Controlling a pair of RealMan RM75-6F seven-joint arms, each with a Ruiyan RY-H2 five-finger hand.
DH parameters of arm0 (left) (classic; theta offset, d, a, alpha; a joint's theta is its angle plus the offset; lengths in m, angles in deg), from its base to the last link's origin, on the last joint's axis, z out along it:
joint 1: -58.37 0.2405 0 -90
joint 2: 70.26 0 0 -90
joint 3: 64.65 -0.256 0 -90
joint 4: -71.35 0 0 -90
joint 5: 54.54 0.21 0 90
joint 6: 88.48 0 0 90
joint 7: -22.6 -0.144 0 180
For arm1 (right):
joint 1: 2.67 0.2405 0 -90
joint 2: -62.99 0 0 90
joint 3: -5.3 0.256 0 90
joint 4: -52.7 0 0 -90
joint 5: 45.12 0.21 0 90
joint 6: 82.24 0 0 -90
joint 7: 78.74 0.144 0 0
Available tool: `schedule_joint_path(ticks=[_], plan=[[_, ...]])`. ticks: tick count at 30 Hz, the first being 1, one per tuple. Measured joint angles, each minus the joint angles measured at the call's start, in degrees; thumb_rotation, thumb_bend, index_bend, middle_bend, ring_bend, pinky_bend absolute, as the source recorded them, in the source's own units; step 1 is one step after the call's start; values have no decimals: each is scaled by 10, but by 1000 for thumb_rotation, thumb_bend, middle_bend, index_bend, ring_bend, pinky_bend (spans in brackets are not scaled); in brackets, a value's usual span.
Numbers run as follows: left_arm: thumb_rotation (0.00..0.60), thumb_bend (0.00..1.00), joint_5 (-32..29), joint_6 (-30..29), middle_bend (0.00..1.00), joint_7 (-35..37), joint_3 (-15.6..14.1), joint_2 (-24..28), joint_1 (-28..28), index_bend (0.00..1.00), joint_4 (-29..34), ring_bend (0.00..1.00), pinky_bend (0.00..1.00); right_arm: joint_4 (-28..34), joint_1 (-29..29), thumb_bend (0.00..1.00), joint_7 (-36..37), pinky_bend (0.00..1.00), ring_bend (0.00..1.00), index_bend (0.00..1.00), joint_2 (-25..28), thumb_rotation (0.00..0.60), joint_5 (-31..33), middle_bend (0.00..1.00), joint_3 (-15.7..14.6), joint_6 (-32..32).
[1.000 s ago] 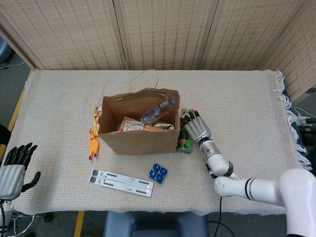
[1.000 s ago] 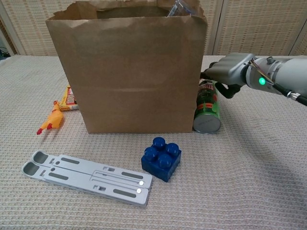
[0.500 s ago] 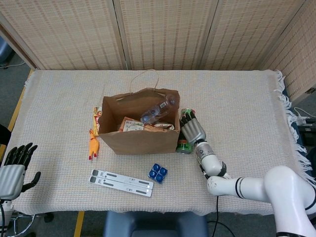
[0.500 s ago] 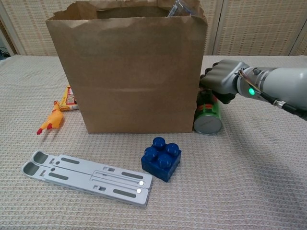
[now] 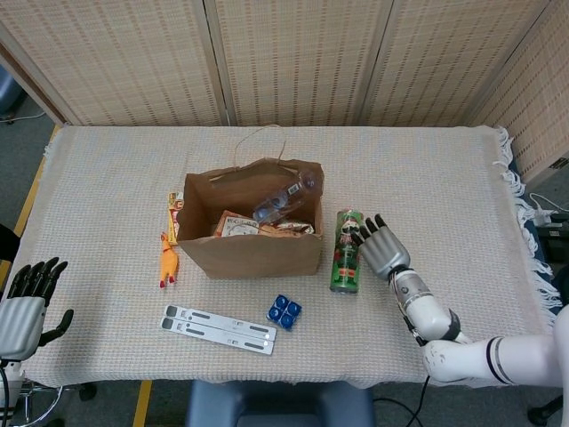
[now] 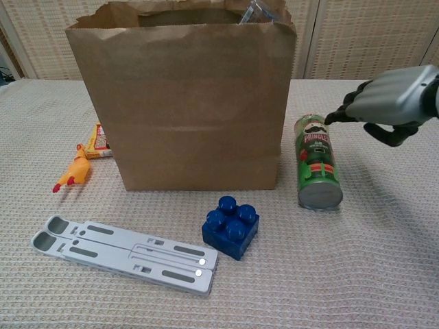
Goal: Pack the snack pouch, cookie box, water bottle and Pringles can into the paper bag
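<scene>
The brown paper bag (image 5: 253,245) (image 6: 185,103) stands open at mid-table. A clear water bottle (image 5: 286,200) (image 6: 255,10) leans out of its right side, with a printed box (image 5: 235,226) and a pouch (image 5: 289,229) below it. The green Pringles can (image 5: 346,251) (image 6: 317,161) lies on the cloth, a gap to the right of the bag. My right hand (image 5: 382,245) (image 6: 387,103) is just right of the can, fingers spread, fingertips near its far end, holding nothing. My left hand (image 5: 27,302) hangs open off the table's front left corner.
A yellow rubber chicken (image 5: 166,261) (image 6: 70,175) and a small flat box (image 5: 173,216) (image 6: 99,144) lie left of the bag. In front of it are a blue toy brick (image 5: 284,311) (image 6: 231,226) and a grey folding stand (image 5: 220,329) (image 6: 123,253).
The can, which was against the bag's right side under my right hand, now lies further right, apart from the bag. My right hand has drawn back to the right and spread its fingers.
</scene>
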Motion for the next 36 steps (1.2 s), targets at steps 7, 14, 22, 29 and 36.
schedule_joint_path(ticks=[7,14,22,29,36], plan=[[600,382,-2,-1,0,-8,1,-2,0,61,1,0,0,37,-39,128,83,36,0,0,65,600,-101,17,-14,-15],[600,382,-3,-3,0,-11,2,-3,1,61,2,0,0,9,-76,22,178,28,0,0,79,600,-237,0,-9,-12],[600,382,-2,-1,0,-6,1,-2,0,61,1,0,0,-65,-66,22,110,32,0,0,32,600,-369,0,-30,37],[600,382,-1,0,0,-3,1,-1,0,61,0,0,0,-141,-64,21,101,36,0,0,-26,600,-426,0,-31,76],[600,380,-1,0,0,-2,1,-1,0,61,0,0,0,-199,-69,22,99,36,0,0,-69,600,-416,0,-19,100]])
